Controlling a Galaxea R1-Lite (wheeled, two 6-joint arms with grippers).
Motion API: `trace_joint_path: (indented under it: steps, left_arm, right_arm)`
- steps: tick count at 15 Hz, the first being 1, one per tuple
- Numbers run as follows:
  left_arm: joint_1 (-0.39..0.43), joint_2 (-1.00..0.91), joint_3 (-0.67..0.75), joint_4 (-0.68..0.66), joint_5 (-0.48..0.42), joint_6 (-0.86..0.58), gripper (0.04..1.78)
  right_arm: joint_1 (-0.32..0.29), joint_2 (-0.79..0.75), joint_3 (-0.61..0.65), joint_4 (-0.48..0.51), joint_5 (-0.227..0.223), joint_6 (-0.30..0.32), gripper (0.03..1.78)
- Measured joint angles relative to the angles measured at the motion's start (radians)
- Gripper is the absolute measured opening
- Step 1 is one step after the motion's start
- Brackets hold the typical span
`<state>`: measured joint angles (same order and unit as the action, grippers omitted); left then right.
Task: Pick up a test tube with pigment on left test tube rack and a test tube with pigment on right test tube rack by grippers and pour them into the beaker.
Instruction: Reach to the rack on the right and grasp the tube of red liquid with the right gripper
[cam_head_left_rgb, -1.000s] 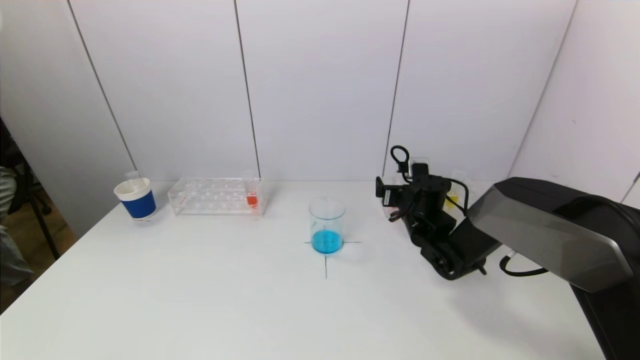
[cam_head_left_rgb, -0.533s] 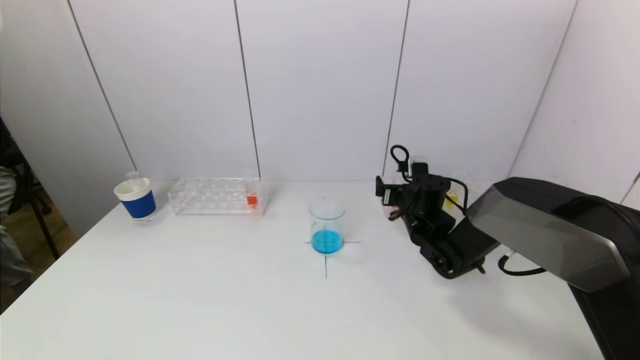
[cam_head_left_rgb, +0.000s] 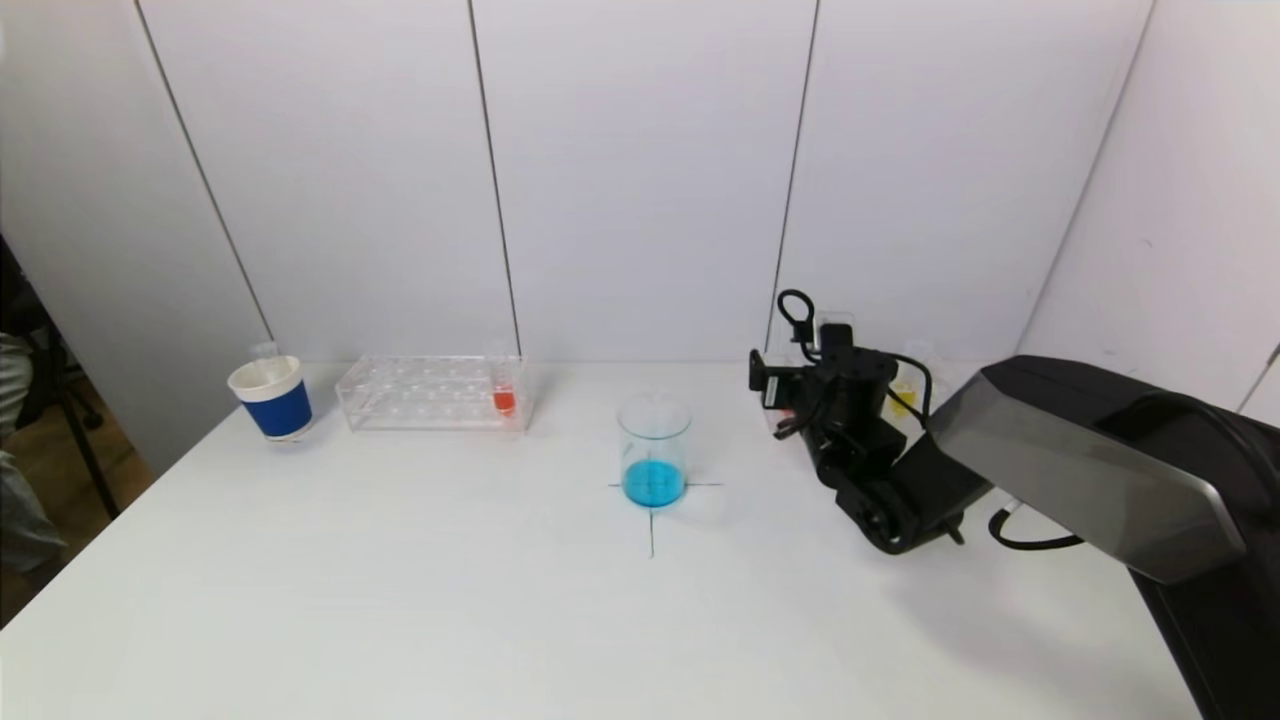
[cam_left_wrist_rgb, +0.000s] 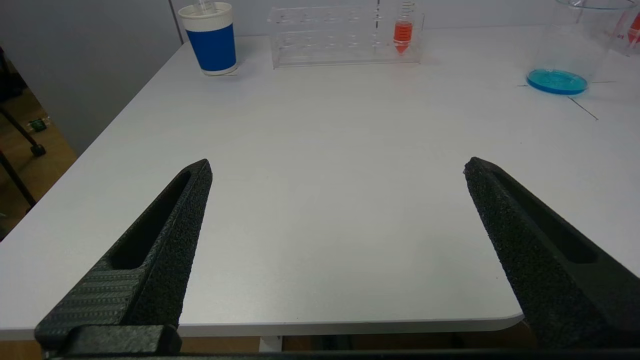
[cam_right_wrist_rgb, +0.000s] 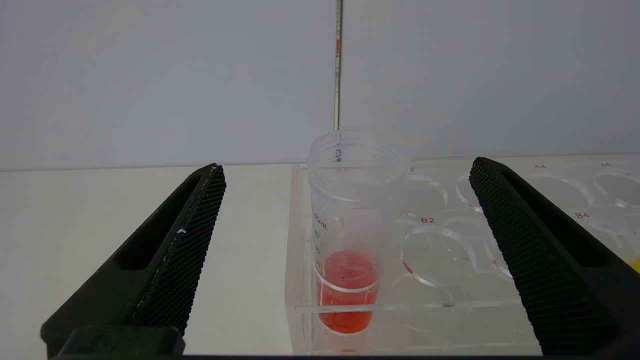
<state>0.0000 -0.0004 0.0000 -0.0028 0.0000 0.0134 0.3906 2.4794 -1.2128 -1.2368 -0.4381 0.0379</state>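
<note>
Right gripper (cam_right_wrist_rgb: 345, 170) slightly nearer the red tube (cam_right_wrist_rgb: 350, 240), fingers (cam_right_wrist_rgb: 185, 250) spread; left gripper (cam_left_wrist_rgb: 335, 167) fingers likewise.

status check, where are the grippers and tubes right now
Right gripper open, lined up on red tube in right rack. Left gripper open, parked at table's near edge. Nothing in the way.

Head view: high, facing forward and down across the table (cam_head_left_rgb: 500, 600). Left wrist view: low at near edge, facing the beaker (cam_left_wrist_rgb: 575, 55), also seen overhead. Right wrist view: close on the right rack (cam_right_wrist_rgb: 450, 310).
</note>
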Motion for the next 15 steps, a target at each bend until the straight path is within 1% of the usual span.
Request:
trace_joint_path:
  steps: [4, 15]
  left_arm:
    - [0.000, 0.000, 0.000, 0.000, 0.000, 0.000, 1.76]
    - [0.000, 0.000, 0.000, 0.000, 0.000, 0.000, 1.76]
  right_arm:
    - [0.001, 0.008, -0.025, 0.011, 0.000, -0.003, 1.77]
    - [-0.003, 0.021, -0.040, 0.010, -0.002, -0.003, 1.77]
